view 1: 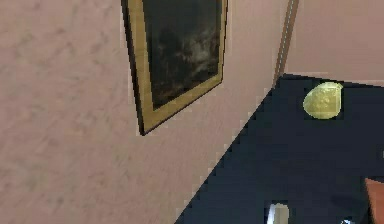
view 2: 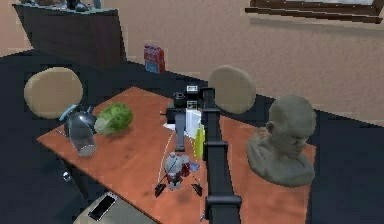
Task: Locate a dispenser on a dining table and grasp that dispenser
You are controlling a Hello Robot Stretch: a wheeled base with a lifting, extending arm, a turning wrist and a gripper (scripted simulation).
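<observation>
1. Dispenser [view 2: 199, 143]: a slim, upright yellow-green bottle, which I take for the task's thing. It stands near the middle of the tabletop [view 2: 130, 152], just beside the arm [view 2: 218, 172], on the arm side view's left of it.
2. Handling (my judgement): probably light, stiff plastic with a smooth, slippery skin. It is tall and narrow, so a sideways nudge could tip it. I would grip it around the body at mid-height, not at the top.
3. Claw [view 2: 179, 124]: it sits at the arm's far end, close to the bottle. Its fingers are spread, but I cannot tell whether it holds anything.
4. Neighbours: the thin, wire-like strips [view 2: 178, 170] near the bottle are my own claw's fingers. A bust [view 2: 283, 140], a lettuce [view 2: 114, 118] and a grey jug [view 2: 80, 130] stand well apart from it.
</observation>
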